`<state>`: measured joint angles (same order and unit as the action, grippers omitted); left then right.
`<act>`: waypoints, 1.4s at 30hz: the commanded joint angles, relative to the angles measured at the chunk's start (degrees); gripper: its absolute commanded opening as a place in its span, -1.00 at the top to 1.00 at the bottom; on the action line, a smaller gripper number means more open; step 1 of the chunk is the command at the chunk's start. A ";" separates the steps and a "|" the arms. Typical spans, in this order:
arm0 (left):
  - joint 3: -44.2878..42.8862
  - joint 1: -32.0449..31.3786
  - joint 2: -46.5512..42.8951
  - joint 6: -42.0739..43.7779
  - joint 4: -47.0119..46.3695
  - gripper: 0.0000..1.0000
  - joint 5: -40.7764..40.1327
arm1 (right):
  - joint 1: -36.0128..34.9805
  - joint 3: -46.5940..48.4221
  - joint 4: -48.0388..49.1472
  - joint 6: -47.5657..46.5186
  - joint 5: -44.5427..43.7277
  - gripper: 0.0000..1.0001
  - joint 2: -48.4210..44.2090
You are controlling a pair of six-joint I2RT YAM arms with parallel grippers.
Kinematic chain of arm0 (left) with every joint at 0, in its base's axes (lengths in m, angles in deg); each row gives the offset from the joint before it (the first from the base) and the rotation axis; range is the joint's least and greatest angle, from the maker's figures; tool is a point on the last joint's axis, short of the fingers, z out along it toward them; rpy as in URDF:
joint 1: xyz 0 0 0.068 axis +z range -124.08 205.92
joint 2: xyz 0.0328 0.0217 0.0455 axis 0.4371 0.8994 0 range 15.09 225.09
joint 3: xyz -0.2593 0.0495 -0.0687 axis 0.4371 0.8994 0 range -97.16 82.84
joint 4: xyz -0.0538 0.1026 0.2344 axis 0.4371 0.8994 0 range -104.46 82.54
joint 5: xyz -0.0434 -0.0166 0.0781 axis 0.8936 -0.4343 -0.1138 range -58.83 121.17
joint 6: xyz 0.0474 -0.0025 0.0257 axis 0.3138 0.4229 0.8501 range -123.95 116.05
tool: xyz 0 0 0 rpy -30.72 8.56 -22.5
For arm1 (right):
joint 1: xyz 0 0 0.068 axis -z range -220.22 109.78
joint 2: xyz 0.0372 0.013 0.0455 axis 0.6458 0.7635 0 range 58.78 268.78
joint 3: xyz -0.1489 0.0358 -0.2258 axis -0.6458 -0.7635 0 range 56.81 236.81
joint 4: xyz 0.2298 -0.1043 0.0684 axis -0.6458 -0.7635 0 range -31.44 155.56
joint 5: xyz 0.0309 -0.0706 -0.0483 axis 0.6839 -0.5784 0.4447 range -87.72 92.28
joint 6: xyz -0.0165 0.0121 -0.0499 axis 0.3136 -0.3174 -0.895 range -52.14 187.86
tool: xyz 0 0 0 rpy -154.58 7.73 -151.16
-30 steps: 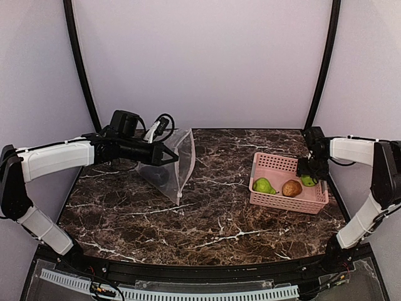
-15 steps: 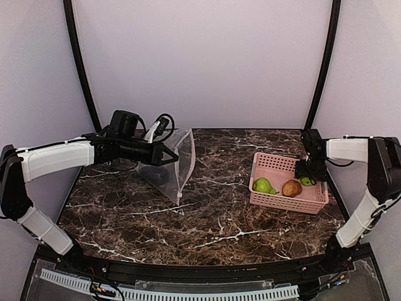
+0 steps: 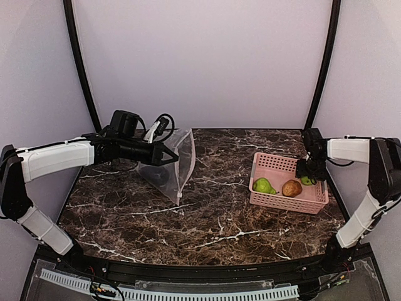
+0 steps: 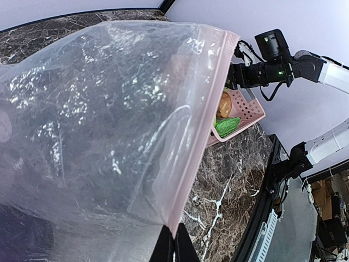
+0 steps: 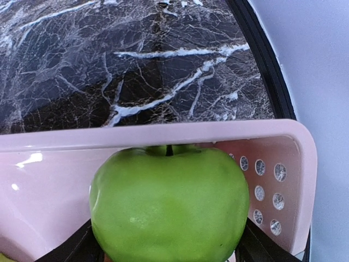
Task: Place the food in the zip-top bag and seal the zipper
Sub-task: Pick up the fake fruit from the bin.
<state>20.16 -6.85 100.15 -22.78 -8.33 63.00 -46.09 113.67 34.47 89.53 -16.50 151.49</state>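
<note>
My left gripper point(image 3: 169, 157) is shut on the pale pink zipper point(image 4: 204, 109) at the mouth edge of the clear zip-top bag point(image 3: 172, 164), holding it up off the table at the back left. The bag point(image 4: 109, 109) fills the left wrist view, its edge pinched between that gripper's point(image 4: 174, 243) tips. A round green fruit point(image 5: 169, 202) sits against the wall of the pink basket point(image 5: 163, 134), with my right gripper point(image 5: 169, 245) closing on it, a finger on each side. A green pear point(image 3: 264, 185) and a brown lump point(image 3: 291, 188) lie in the basket point(image 3: 276, 164).
The basket stands on the dark marble table point(image 3: 213, 213) at the right, close to the right edge. Black frame posts point(image 3: 78, 63) rise at both back corners, in front of pale walls.
The right gripper has dropped a little into the basket's right end and its fingers have narrowed around the green fruit. The left arm and the bag have not moved.
</note>
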 commanded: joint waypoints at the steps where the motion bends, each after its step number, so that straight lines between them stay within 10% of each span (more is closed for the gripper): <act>1: -1.32 0.17 -2.29 0.24 0.79 0.99 0.24 | 0.25 0.75 0.13 0.21 2.01 -0.51 -4.64; 16: -1.04 0.17 -2.25 -0.90 -0.80 0.99 2.79 | -7.91 4.04 -5.00 -0.95 20.11 -0.48 -26.80; 32: -0.78 0.13 -2.11 -1.21 -1.16 0.99 3.04 | -8.91 0.21 -1.41 -0.85 22.23 -0.45 -25.13; 42: -0.83 -0.24 -1.90 -1.23 -1.90 0.99 4.76 | -27.03 2.94 6.41 2.08 30.54 -0.44 -26.65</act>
<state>20.16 -6.85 100.12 -23.94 -8.83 65.89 -66.16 114.31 33.20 89.81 8.76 125.87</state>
